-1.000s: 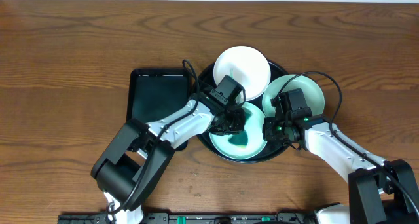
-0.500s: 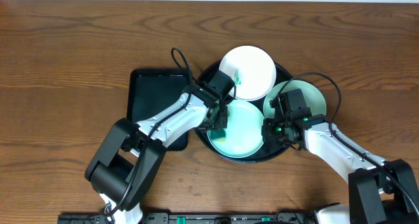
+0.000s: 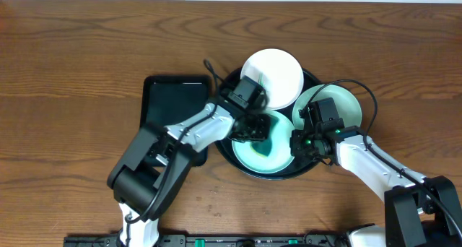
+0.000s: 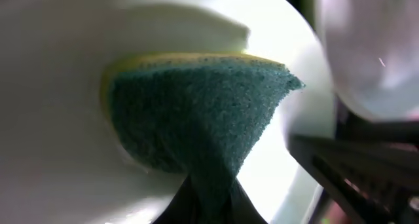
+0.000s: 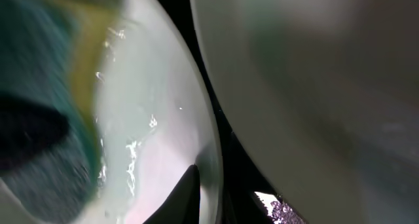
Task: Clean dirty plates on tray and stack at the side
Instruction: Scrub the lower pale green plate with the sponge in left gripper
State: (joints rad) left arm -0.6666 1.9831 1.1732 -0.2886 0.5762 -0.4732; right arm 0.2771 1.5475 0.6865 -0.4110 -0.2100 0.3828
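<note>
Centrally on the brown wood-grain tabletop (image 3: pixel 86 59) sits the large round glossy black tray (image 3: pixel 304 86). A smaller rectangular black tray (image 3: pixel 167 106) lies just beside it on the left. Three small round white plates crowd the round tray: a rear plate (image 3: pixel 278 74), a right plate (image 3: pixel 339 106) that overhangs the rim, and a front plate (image 3: pixel 278 160). Both arms reach in over the tray, so from above they hide parts of all three plates. A black cable (image 3: pixel 209 74) loops up by the left wrist, and another cable loop (image 3: pixel 364 95) arcs over the right plate.

The left arm stretches from the near left edge diagonally across the corner of the rectangular tray. Its wrist is angled down, with the left gripper (image 3: pixel 254 130) over the front plate. The left gripper is clenched on a dark green scouring sponge with a yellow backing (image 4: pixel 196 112). The sponge is pinched to a narrow waist between the fingers and pressed flat against the plate's white inner surface. The right arm comes in from the near right, with its forearm low. The right gripper (image 3: pixel 296 142) is at the front plate's right edge, nipping the rim between its two dark fingers. One finger lies on the plate's inner face.

The front plate is glossy and wet-looking. The rear plate looks plain white. The right plate is pale teal and lies close alongside the front plate's rim, with a dark strip of tray between them.
</note>
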